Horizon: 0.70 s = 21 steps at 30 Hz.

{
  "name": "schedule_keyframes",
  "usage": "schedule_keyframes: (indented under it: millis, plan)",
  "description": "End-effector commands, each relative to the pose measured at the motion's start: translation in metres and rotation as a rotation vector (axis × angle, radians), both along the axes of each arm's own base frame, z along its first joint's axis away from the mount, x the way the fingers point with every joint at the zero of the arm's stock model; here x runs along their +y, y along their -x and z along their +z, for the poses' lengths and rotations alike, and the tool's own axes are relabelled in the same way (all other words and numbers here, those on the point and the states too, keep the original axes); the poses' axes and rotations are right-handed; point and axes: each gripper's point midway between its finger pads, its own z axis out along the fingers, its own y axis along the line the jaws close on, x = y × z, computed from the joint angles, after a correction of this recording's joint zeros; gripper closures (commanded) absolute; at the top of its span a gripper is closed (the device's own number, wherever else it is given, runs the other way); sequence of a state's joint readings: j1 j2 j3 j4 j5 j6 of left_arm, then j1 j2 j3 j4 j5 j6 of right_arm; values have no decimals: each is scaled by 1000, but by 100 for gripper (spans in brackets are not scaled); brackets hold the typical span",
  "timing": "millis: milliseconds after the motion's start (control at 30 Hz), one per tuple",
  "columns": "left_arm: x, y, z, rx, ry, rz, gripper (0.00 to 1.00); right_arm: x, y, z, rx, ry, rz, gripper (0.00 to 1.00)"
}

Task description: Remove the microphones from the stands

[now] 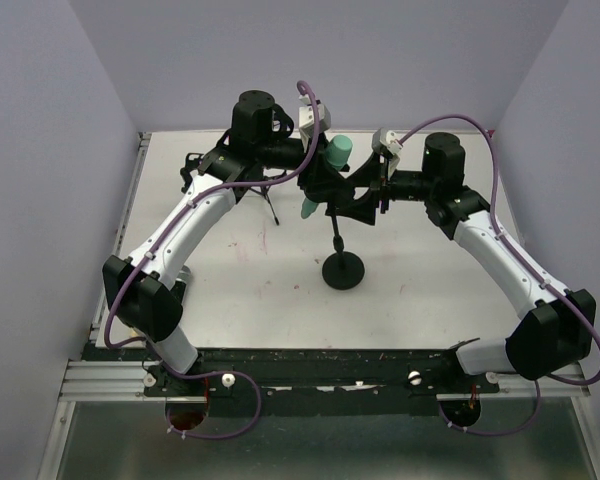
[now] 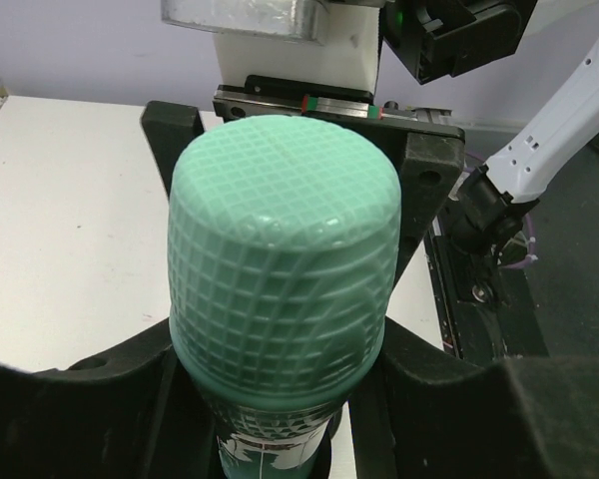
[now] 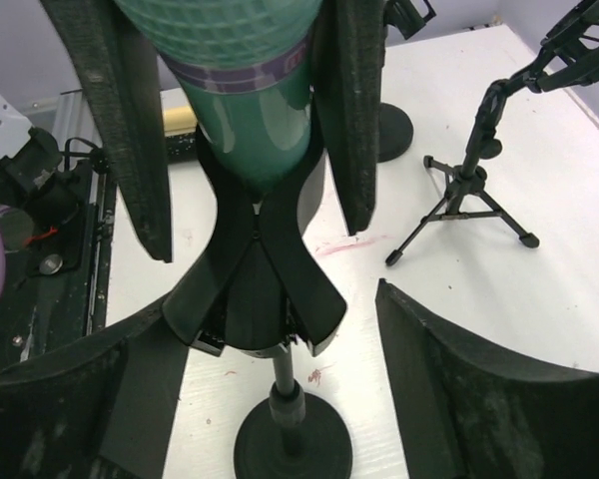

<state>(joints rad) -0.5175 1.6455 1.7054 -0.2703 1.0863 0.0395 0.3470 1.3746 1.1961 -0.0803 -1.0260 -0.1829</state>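
The teal microphone (image 1: pixel 337 151) rests tilted in the black clip (image 3: pixel 255 289) of the stand, whose thin pole rises from a round base (image 1: pixel 343 270). My left gripper (image 1: pixel 318 178) straddles the handle just below the mesh head (image 2: pixel 280 249). One finger lies against the handle, and a sliver of table shows between the handle and the other finger (image 2: pixel 439 399), but the left gripper (image 2: pixel 280 419) is closed on the handle. My right gripper (image 3: pixel 275 329) is open wide around the clip, above the stand base (image 3: pixel 295 444), and its right finger (image 3: pixel 499 399) is well clear. In the top view, my right gripper (image 1: pixel 363 200) comes in from the right.
A black tripod stand (image 3: pixel 469 190) stands on the white table (image 1: pixel 250 290) behind my left arm, also visible as the tripod (image 1: pixel 265 195). Lavender walls close the back and sides. A dark rail (image 1: pixel 310 365) runs along the near edge.
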Motion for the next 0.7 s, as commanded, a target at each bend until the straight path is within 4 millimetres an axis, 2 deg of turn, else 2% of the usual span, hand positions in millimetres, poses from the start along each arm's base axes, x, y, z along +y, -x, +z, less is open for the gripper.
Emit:
schedule_keyframes:
  millis: [0, 133, 300, 367, 400, 500, 533, 667]
  plan:
    - [1, 12, 18, -47, 35, -56, 81, -1, -2, 5, -28, -6, -10, 33]
    - [0, 10, 22, -54, 40, -46, 82, 0, 0, 8, -38, -10, 12, 58]
    - [0, 10, 22, -45, 40, -47, 84, 0, 2, 12, -54, -10, 15, 100]
    - [0, 10, 21, -45, 39, -47, 85, -1, 0, 10, -45, -10, -3, 99]
    - [0, 10, 21, -43, 39, -47, 85, -2, 0, 11, -38, -14, -13, 93]
    - [0, 10, 21, -43, 39, -47, 85, -1, -1, 19, -31, -38, -29, 38]
    - [0, 10, 20, -41, 38, -47, 86, -1, -2, 21, -24, -44, -30, 32]
    - [0, 10, 20, -42, 37, -47, 86, 1, -1, 24, -20, -50, -15, 29]
